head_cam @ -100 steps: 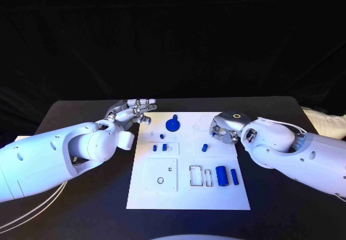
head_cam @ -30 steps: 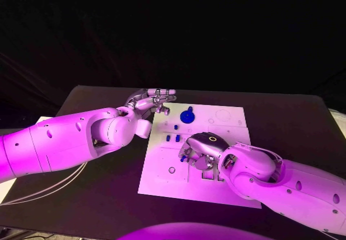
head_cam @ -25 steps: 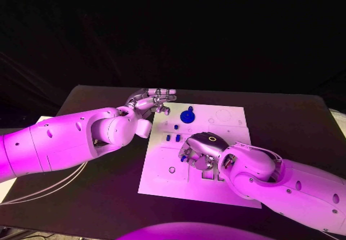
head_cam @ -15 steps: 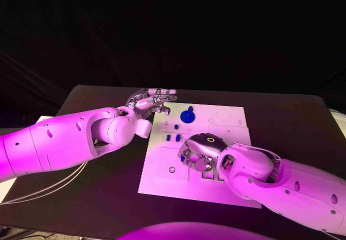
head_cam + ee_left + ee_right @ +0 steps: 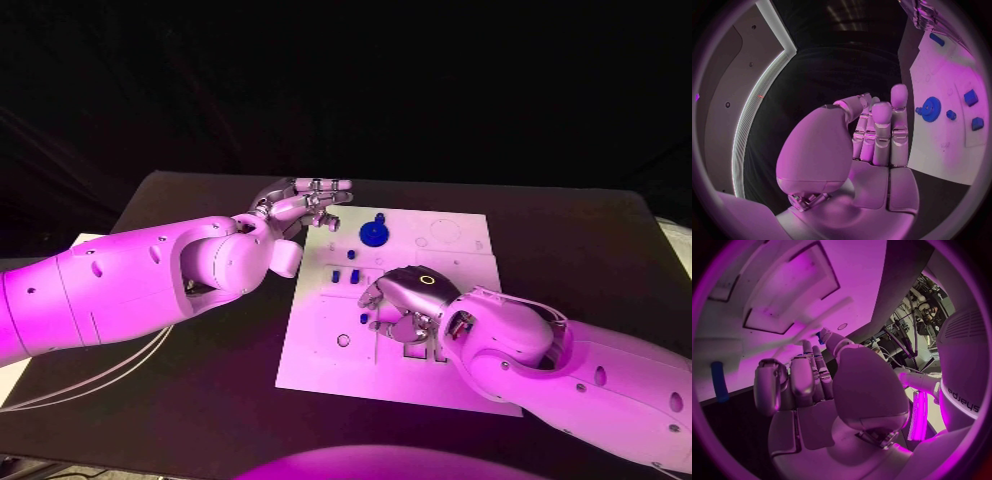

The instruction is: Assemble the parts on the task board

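Black tabletop point(image 5: 577, 240), task board point(image 5: 454, 260) at centre — right hand point(image 5: 405, 305) has moved over mid-board.
Its fingers curl over the slots; a hold cannot be told. Left hand point(image 5: 306, 205) stays empty, fingers straight, upper left beside the blue gear point(image 5: 375, 235).

Robotics lab: black table point(image 5: 577, 230) against a dark backdrop (coloured stage-type lighting), cable bundles and equipment racks point(image 5: 907, 315) behind the robot.
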You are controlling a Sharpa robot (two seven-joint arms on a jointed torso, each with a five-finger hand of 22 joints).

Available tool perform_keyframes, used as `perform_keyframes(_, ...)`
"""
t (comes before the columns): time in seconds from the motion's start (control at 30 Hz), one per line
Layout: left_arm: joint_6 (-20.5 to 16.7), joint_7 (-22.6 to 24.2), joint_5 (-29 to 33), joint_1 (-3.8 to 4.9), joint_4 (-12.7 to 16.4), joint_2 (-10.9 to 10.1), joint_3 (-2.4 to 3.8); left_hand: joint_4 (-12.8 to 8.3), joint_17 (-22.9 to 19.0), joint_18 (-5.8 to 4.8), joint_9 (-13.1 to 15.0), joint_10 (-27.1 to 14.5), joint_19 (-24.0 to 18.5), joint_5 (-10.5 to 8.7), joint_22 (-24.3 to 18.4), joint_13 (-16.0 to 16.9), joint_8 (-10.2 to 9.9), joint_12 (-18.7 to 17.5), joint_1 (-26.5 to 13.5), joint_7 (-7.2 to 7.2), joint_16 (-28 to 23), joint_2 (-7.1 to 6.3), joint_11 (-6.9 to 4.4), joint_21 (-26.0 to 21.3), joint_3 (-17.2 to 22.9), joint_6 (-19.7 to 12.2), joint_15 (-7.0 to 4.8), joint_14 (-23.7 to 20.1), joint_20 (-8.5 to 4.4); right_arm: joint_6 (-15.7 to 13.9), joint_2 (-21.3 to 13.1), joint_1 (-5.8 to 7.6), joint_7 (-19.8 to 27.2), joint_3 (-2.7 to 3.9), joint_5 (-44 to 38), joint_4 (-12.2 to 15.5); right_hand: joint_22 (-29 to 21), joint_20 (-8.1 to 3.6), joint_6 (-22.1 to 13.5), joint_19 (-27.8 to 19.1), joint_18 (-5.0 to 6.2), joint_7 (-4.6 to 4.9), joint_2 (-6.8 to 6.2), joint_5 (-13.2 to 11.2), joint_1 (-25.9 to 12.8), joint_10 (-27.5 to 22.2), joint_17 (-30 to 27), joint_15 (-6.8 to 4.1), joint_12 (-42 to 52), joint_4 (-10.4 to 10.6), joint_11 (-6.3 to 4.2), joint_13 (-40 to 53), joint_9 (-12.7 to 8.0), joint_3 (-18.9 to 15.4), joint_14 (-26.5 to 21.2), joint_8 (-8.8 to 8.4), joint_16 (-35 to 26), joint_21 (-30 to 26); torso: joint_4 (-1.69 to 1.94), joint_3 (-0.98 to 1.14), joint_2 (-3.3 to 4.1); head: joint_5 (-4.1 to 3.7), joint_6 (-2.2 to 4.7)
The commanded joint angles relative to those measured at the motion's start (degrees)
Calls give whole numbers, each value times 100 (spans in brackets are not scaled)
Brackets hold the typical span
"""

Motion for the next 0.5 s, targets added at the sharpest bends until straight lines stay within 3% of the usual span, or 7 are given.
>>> perform_keyframes(0.03, 134, 8, 22, 2, 7, 3, 3, -31, -9, 95, -4, -40, -56, 20, -5, -2, -6, 19, 4, 24, -20, 61, 19, -39, 2, -13, 0, -25, -2, -413, -168, -1, -38, 44, -12, 182, 112, 21, 21, 3, 62, -2, 94, 46, 23, 92, -7, 23, 69, 7, -25, 12, -7, -55, 98, 7, -12, -29, -3, 6, -1, -17, 19)
perform_keyframes(0.13, 138, 5, 22, 2, 5, -3, 3, -31, -9, 95, -4, -40, -56, 20, -5, -2, -6, 19, 4, 24, -20, 61, 19, -39, 2, -13, 0, -25, -2, -428, -429, 55, -86, 109, 102, 373, 117, 16, 59, 8, 61, -13, 108, 52, 36, 145, -11, 16, 109, 7, -37, 13, -6, -66, 98, 16, -11, -27, -14, 3, -3, -46, 41)
perform_keyframes(0.27, 153, 0, 22, 2, 4, -6, 3, -31, -9, 95, -4, -40, -56, 20, -5, -2, -6, 19, 4, 24, -20, 61, 19, -39, 2, -13, 0, -25, -2, -262, -805, 253, -228, 163, 213, 543, 128, 10, 42, 17, 58, -49, 83, 52, 25, 134, -3, 9, 112, 12, -46, 3, -17, -103, 101, -1, -1, -20, -21, -1, -10, -106, 67)
perform_keyframes(0.43, 187, -17, 20, 2, 0, 4, 0, -35, -12, 96, -4, -41, -60, 22, -7, -2, -5, 23, 5, 24, -21, 64, 19, -45, 1, -12, 0, -28, -1, -45, -1176, 477, -351, 187, 100, 541, 130, 6, -98, 21, 58, -201, 30, -17, 31, -238, -13, 0, -40, 33, -31, -9, -76, -333, 104, -22, 11, -19, -31, -8, -13, -196, 101)
perform_keyframes(0.5, 197, -20, 19, 2, -3, 9, -1, -36, -14, 97, -3, -42, -62, 23, -8, -2, -4, 25, 6, 24, -21, 66, 19, -48, 1, -12, 1, -29, -1, 12, -1254, 512, -371, 190, 55, 495, 124, -4, -114, 18, 59, -209, 18, -29, 45, -271, -16, -18, -44, 35, -35, -7, -83, -386, 105, -21, 12, -23, -33, -5, -10, -229, 129)
